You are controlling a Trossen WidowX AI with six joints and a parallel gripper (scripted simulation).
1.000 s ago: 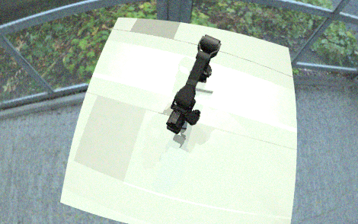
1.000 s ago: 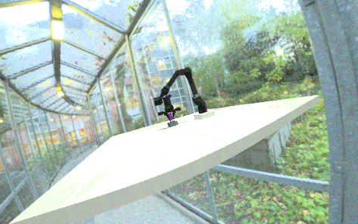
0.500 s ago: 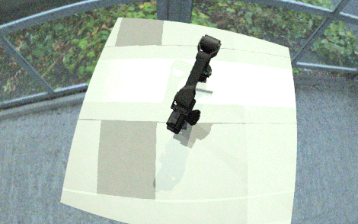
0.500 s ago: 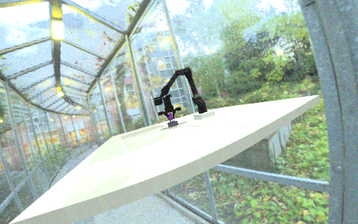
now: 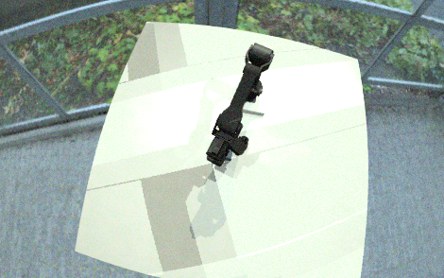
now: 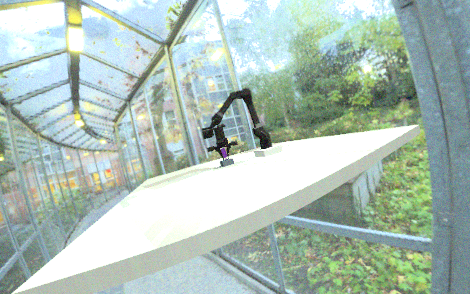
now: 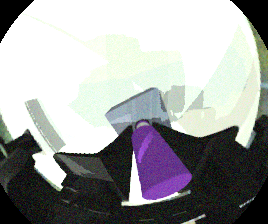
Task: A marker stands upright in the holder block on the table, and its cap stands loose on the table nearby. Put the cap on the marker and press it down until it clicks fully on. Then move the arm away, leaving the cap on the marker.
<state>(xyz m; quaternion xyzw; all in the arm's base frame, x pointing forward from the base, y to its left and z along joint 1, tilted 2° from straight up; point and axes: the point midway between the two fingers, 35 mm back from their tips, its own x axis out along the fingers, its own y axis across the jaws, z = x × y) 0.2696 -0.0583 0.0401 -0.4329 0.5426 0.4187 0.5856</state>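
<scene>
My gripper (image 5: 218, 155) (image 6: 222, 148) (image 7: 142, 127) is shut on the purple marker cap (image 7: 157, 163) (image 6: 223, 151) and holds it upright, open end down. The grey holder block (image 7: 139, 108) (image 6: 227, 162) sits on the pale table (image 5: 306, 199) (image 6: 274, 190) right under the cap. In the wrist view the cap's lower end lines up with the block. The marker itself is hidden behind the cap, and I cannot tell whether the cap touches it. In the overhead view the arm covers both the cap and the block.
The arm's base (image 5: 260, 56) (image 6: 263, 137) stands at the table's far edge. A flat pale plate (image 6: 268, 151) lies beside the base. Glass walls and metal railings surround the table.
</scene>
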